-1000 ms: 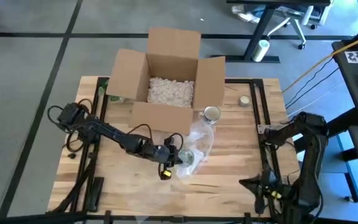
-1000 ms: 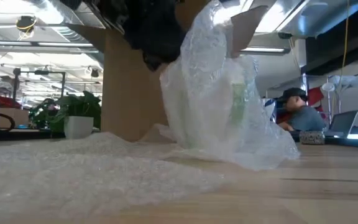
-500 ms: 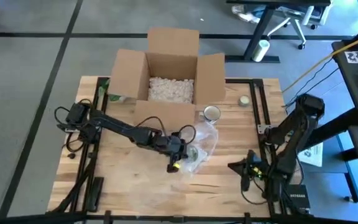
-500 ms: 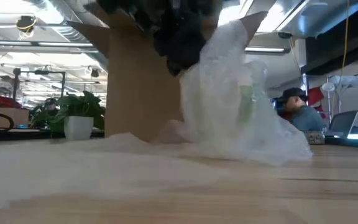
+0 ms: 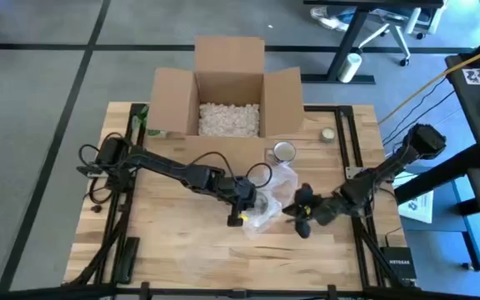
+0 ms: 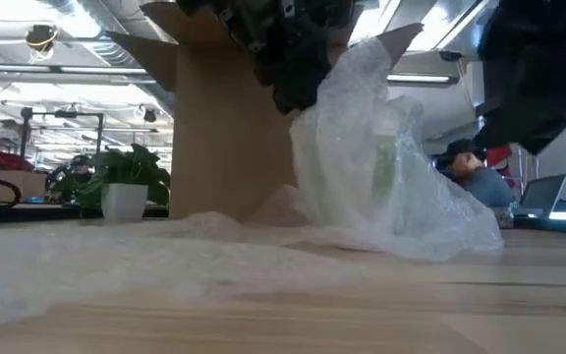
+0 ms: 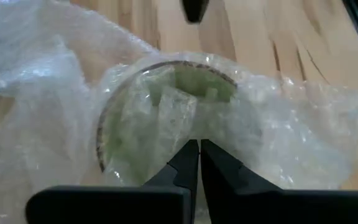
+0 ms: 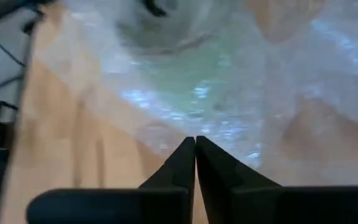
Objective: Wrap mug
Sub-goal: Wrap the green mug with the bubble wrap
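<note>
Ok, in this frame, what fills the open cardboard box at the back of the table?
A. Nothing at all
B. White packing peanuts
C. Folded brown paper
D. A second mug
B: the high view looks straight into the open brown cardboard box and shows a bed of small white packing peanuts covering its bottom.

The right gripper (image 8: 195,144) shows as two dark fingers (image 8: 178,168) pressed together, their tips meeting in a narrow point with no gap between them. Just beyond the tips lies crinkled bubble wrap (image 8: 241,81), filling most of the scene with pale, glinting folds. Through it a greenish shape shows, the mug (image 8: 185,68), its outline blurred by the plastic. Along one side runs the light wooden table (image 8: 61,137), its planks visible where the wrap does not cover them.
</note>
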Tool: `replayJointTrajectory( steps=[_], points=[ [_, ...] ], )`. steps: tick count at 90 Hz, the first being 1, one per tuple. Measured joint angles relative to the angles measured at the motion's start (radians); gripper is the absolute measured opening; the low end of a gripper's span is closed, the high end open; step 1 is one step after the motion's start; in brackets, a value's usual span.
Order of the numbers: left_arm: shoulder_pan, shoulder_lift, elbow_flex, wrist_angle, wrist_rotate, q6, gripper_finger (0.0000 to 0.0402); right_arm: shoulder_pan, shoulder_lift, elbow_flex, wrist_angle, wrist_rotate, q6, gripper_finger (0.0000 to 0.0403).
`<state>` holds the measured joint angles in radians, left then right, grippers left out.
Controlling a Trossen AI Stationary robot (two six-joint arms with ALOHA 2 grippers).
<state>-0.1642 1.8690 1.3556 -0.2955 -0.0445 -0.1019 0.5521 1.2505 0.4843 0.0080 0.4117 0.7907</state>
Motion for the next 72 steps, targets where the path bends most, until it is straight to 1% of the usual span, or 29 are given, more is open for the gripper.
replayJointTrajectory(
  steps=[10, 20, 28, 47, 56, 72],
  points=[
    [-0.014, 0.000, 0.000, 0.004, -0.005, -0.007, 0.0000, -0.052, 0.058, 0.000, 0.041, -0.020, -0.055, 0.0000],
    [-0.030, 0.000, 0.000, 0.004, -0.014, -0.033, 0.0000, -0.100, 0.142, 0.001, 0.164, -0.077, -0.118, 0.0000],
    [-0.043, 0.000, 0.000, 0.005, -0.022, -0.047, 0.0000, -0.132, 0.219, 0.008, 0.246, -0.102, -0.147, 0.0000],
    [-0.071, -0.003, 0.000, -0.018, -0.016, -0.077, 0.0000, -0.162, 0.367, 0.053, 0.440, -0.166, -0.218, 0.0000],
    [-0.087, -0.003, 0.000, -0.016, -0.009, -0.093, 0.0000, -0.161, 0.419, 0.090, 0.483, -0.235, -0.220, 0.0000],
    [-0.118, -0.005, 0.000, -0.016, -0.012, -0.132, 0.0000, -0.161, 0.488, 0.169, 0.480, -0.360, -0.214, 0.0000]
  ],
)
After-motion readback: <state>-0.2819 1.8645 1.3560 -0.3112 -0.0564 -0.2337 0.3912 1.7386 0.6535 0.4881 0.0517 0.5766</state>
